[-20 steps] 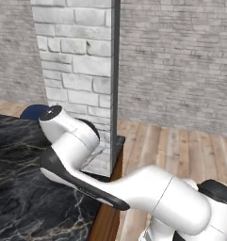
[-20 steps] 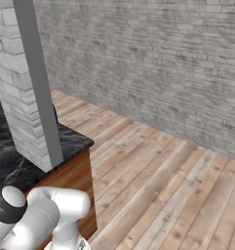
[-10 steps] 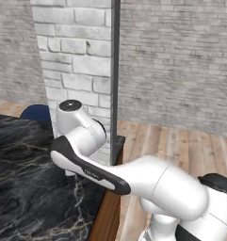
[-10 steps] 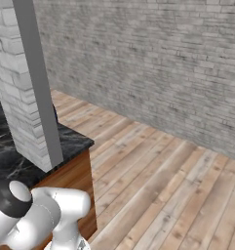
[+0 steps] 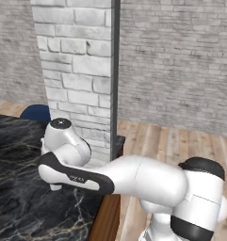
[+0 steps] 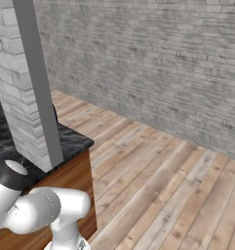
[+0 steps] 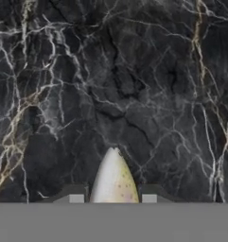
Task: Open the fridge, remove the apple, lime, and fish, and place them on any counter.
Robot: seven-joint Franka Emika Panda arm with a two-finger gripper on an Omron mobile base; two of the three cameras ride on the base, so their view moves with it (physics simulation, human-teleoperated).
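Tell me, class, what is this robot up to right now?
The white arm reaches over the black marble counter beside a white brick pillar. In the hand view, the gripper is shut on the fish, whose pale pointed end sticks out between the fingertips above the marble. The fish looks about to be set down on the counter, though whether it touches yet cannot be told.
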